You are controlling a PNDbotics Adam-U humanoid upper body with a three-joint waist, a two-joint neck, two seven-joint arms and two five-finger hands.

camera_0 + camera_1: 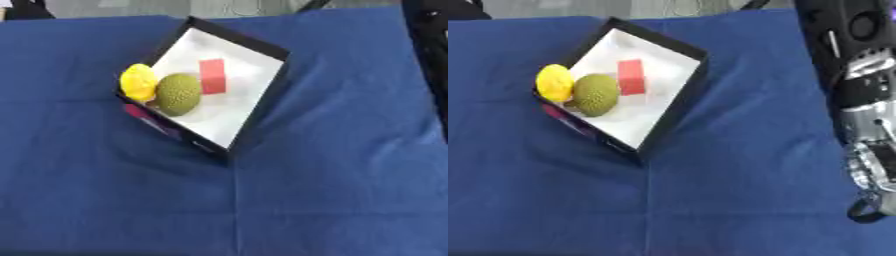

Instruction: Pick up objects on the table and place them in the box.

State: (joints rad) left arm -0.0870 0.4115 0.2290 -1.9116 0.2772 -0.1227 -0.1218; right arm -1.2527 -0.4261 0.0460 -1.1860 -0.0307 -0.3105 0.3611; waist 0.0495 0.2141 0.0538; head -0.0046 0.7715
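a black box (262,100) with a white floor is sitting askew on the blue tablecloth (332,190); inside it a red block (212,76) is lying beside a bumpy green fruit (178,94), and a yellow object (137,82) is leaning at the box's left wall; the right arm (859,100) is showing along the right edge of the right eye view, though i cannot tell how its hand is standing; the left hand is appearing in neither view

No text, number or brand can be read anywhere. The box (262,95) carries a magenta patch and a small pale mark on its near outer wall, but both are too blurred to make out as letters or a sign.
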